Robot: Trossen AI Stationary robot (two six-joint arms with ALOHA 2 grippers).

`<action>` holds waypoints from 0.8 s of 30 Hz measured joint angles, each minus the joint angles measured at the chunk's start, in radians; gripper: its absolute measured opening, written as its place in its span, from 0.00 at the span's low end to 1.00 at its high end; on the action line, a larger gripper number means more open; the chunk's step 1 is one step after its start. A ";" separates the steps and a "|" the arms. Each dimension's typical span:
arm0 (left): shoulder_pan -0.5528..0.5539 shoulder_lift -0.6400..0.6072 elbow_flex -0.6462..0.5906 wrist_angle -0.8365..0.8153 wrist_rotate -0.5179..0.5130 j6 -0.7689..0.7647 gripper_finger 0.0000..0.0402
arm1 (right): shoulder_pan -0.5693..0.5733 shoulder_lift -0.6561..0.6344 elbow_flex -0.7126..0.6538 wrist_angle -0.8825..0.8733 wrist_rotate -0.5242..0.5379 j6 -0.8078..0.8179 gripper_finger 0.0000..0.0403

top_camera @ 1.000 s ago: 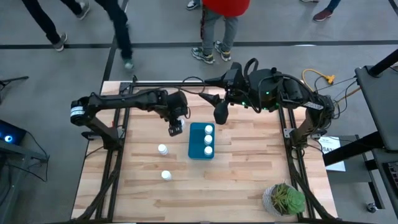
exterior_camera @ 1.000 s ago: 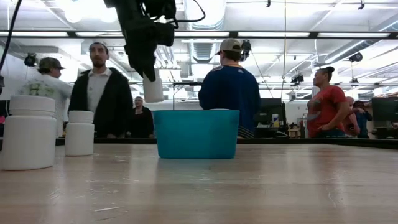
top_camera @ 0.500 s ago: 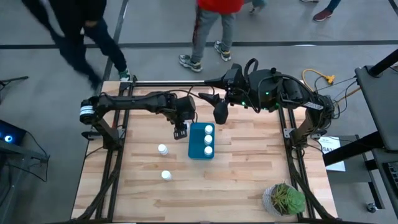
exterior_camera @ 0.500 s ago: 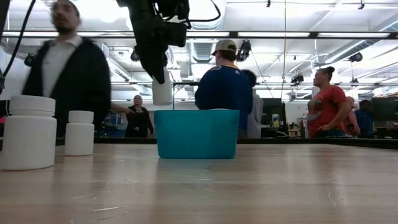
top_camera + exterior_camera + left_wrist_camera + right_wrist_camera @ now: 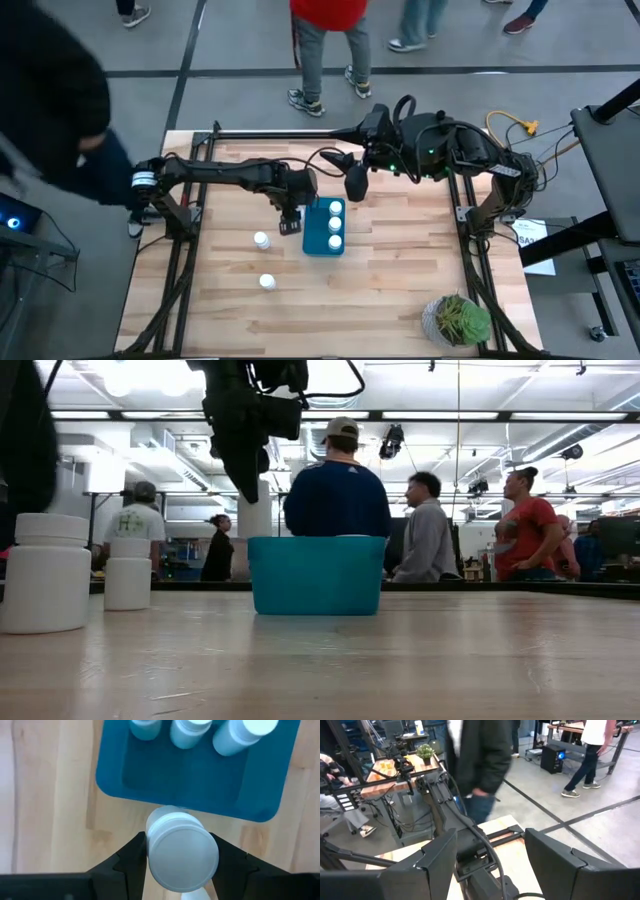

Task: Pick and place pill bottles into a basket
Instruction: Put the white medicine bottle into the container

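My left gripper points steeply down just left of the teal basket, shut on a white pill bottle. In the low view that bottle hangs above the table at the basket's left end. Three bottles stand inside the basket along its right side, and in the left wrist view they are the bottles at the basket's far wall. Two bottles stand upright on the table to the left. My right gripper waits raised behind the basket, open. My left gripper pinches the bottle's upper part, at the cap's two opposite sides, between its two fingers. The fingers come from above, pointing steeply down. The bottle hangs upright below them, lifted clear of the table, just outside the basket's left wall.
A green potted plant stands at the near right corner. The two loose bottles stand left of the basket in the low view. People walk and stand in the room beyond the far edge. Bare wood lies near and right of the basket.
My left gripper has carried the bottle toward the near edge and the basket's left side, sinking a little. The bottle stays upright and clear of the table. People behind the table have walked across.
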 joint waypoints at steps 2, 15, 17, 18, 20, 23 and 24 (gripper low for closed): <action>-0.001 0.004 0.000 0.003 -0.024 0.001 0.39 | 0.000 -0.001 0.000 0.000 0.000 0.005 0.56; -0.007 0.042 0.008 0.124 -0.022 0.019 0.39 | 0.000 -0.001 0.000 -0.007 -0.001 0.044 0.56; -0.004 0.072 0.022 0.122 -0.023 0.034 0.39 | -0.001 -0.001 0.000 -0.007 -0.001 0.045 0.56; -0.003 0.087 0.031 0.125 -0.023 0.038 0.39 | -0.001 -0.001 0.000 -0.007 -0.001 0.045 0.56; -0.003 0.122 0.044 0.115 -0.022 0.058 0.39 | -0.001 -0.001 0.000 -0.008 -0.001 0.045 0.56; -0.003 0.171 0.078 0.119 -0.023 0.080 0.39 | -0.001 -0.001 0.000 -0.008 -0.001 0.054 0.56; -0.003 0.183 0.092 0.116 -0.023 0.081 0.39 | -0.001 -0.001 0.000 -0.008 -0.001 0.058 0.56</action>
